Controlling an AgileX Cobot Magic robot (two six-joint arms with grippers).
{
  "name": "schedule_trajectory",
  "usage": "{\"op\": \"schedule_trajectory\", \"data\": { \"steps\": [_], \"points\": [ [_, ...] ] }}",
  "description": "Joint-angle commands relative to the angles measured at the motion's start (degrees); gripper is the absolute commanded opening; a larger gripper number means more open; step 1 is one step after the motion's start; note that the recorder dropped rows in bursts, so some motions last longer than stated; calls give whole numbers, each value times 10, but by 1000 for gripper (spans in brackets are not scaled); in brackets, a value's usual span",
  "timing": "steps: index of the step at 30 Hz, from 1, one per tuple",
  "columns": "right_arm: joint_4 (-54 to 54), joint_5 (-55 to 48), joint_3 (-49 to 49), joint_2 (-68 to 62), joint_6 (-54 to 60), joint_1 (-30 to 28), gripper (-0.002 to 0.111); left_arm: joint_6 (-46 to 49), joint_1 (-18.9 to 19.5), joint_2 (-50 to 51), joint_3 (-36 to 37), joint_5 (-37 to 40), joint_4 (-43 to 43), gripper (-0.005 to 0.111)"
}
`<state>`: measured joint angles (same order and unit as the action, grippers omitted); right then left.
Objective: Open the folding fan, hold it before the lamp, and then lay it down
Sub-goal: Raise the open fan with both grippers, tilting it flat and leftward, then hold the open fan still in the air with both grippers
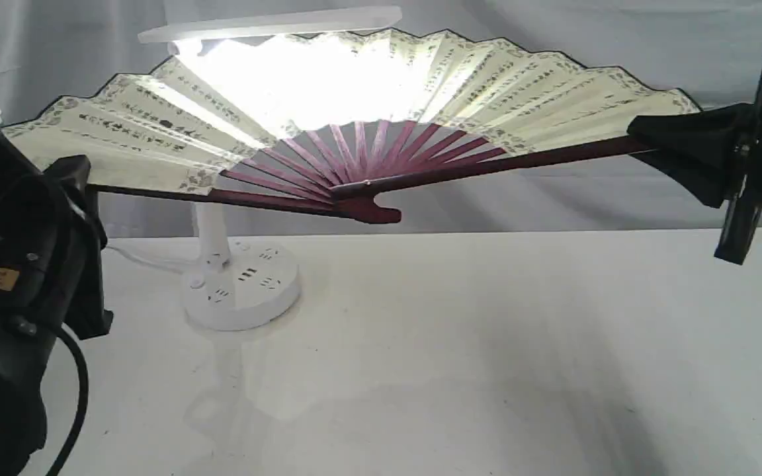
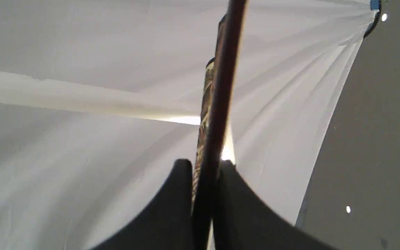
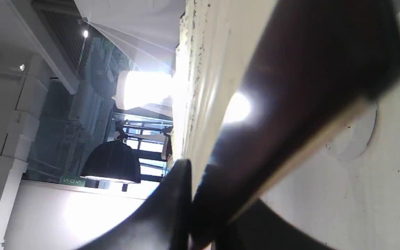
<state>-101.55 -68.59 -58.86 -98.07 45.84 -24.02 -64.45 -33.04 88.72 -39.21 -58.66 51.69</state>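
Note:
The folding fan (image 1: 520,86) is spread wide open and held in the air, its cream pleats with black writing above the maroon ribs. It stands in front of the lamp (image 1: 242,284), whose lit head (image 1: 268,26) glows through the paper. My left gripper (image 1: 86,178) is shut on the fan's left guard (image 2: 221,86), which runs up between the black fingers (image 2: 179,194). My right gripper (image 1: 645,135) is shut on the right guard (image 3: 290,104), with the paper leaf (image 3: 207,69) beside it.
The white table (image 1: 487,344) lies below the fan, with the lamp's round socket base at the back left and its cord trailing left. A white cloth backdrop (image 1: 619,39) hangs behind.

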Motion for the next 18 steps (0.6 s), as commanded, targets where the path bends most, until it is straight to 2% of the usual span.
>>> {"op": "schedule_trajectory", "data": {
  "steps": [1, 18],
  "points": [
    [16, 39, 1, 5, 28, -5, 0, -24, 11, -16, -4, -40, 64, 0],
    [16, 37, 1, 5, 26, -5, 0, -25, 11, -16, -4, -28, 65, 0]
  ]
}}
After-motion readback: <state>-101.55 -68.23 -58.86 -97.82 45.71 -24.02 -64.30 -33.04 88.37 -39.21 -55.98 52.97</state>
